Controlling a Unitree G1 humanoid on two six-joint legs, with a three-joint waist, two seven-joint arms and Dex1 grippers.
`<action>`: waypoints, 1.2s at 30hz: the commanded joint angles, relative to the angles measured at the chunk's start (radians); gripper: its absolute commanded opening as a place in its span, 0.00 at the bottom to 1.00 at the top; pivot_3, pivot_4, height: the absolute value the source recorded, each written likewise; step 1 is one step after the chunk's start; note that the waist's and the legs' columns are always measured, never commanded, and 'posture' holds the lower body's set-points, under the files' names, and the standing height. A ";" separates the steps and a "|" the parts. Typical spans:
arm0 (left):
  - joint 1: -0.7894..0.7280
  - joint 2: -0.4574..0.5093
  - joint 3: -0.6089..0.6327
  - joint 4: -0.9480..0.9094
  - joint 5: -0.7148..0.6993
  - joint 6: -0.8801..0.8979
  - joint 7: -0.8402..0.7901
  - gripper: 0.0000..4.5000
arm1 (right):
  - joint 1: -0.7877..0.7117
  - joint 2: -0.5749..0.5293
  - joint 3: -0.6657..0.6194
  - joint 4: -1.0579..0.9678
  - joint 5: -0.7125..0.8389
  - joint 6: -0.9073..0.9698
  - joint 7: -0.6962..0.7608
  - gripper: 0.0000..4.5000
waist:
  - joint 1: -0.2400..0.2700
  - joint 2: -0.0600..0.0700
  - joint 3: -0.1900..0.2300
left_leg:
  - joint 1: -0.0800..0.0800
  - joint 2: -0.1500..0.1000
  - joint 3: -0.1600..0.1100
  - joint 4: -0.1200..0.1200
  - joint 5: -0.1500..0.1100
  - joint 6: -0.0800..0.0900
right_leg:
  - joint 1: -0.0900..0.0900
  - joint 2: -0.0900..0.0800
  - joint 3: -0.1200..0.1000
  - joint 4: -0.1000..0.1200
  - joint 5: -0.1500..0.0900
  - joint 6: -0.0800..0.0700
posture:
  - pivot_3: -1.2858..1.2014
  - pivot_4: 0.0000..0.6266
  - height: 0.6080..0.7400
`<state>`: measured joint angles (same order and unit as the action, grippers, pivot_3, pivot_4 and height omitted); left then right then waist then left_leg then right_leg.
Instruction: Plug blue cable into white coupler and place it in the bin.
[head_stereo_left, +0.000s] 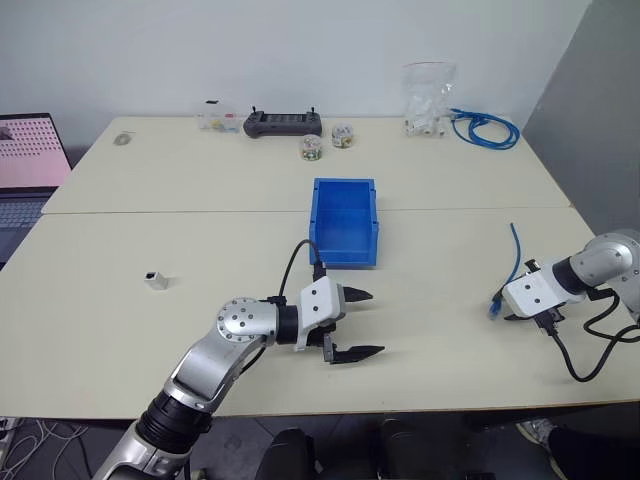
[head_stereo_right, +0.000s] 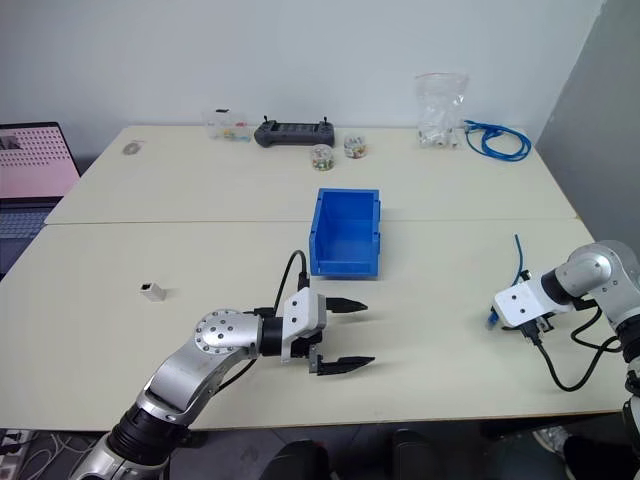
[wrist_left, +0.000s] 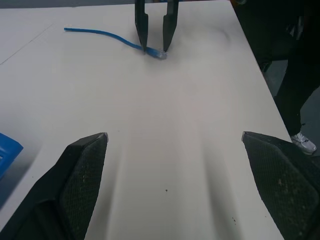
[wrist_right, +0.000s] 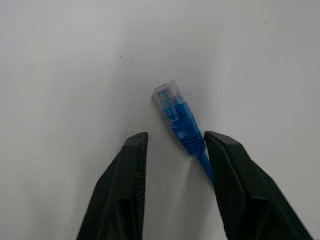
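1. Clearly the right end effector (wrist_right: 172, 150) is the one at the cable (head_stereo_left: 514, 262): it points steeply down at the cable's near plug, on the bench (head_stereo_left: 200, 240) at the robot's right
2. Its fingers are part-way in, straddling the cable just behind the clear plug; one finger (wrist_right: 240, 185) touches the boot, the other stands just apart, so I judge the grip not yet firm
3. The cable lies nearly straight, its long axis running away from the robot, crosswise to the fingers' gap
4. The left end effector (head_stereo_left: 358, 323) hovers wide open and empty, near the bin (head_stereo_left: 345, 222), pointing toward the right arm
5. The coupler (head_stereo_left: 154, 280) sits well apart on the left side, nearer the left arm, so that arm likely fetches it
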<state>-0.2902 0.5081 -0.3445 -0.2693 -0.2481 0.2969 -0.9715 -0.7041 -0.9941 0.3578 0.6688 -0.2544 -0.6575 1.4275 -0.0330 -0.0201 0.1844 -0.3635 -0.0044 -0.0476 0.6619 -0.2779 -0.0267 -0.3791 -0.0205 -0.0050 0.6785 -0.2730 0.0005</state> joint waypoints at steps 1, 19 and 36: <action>-0.020 0.001 0.022 -0.023 -0.005 -0.001 0.002 1.00 | -0.010 0.040 0.011 0.003 0.013 0.012 0.009 0.19 | -0.001 0.000 0.000 | 0.000 0.000 0.000 0.000 0.000 0.000 | 0.000 0.000 0.000 0.000 0.000 0.000 | 0.52 0.24 1.00; 0.079 0.140 0.139 -0.052 -0.011 -0.002 -0.005 1.00 | 0.118 0.141 -0.043 -0.434 0.279 0.493 0.103 0.03 | 0.003 0.001 0.001 | -0.001 0.001 -0.002 -0.001 0.000 0.000 | -0.001 0.000 -0.001 0.001 -0.001 -0.001 | 0.52 0.24 1.00; 0.341 0.369 0.383 0.061 -0.006 -0.131 -0.089 1.00 | 0.086 0.715 0.175 -0.611 0.191 1.025 -0.355 0.03 | 0.023 0.003 0.003 | -0.015 -0.002 -0.008 0.000 0.000 -0.001 | -0.015 -0.001 -0.005 0.001 -0.002 -0.003 | 0.52 0.24 1.00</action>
<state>0.0519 0.8743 0.0099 -0.2208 -0.2553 0.1910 -1.0584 -0.5925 -0.3030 0.5099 0.0401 -0.0556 0.3709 1.0892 -0.0097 -0.0175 0.1869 -0.3784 -0.0059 -0.0558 0.6614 -0.2783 -0.0276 -0.3945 -0.0214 -0.0099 0.6798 -0.2746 -0.0024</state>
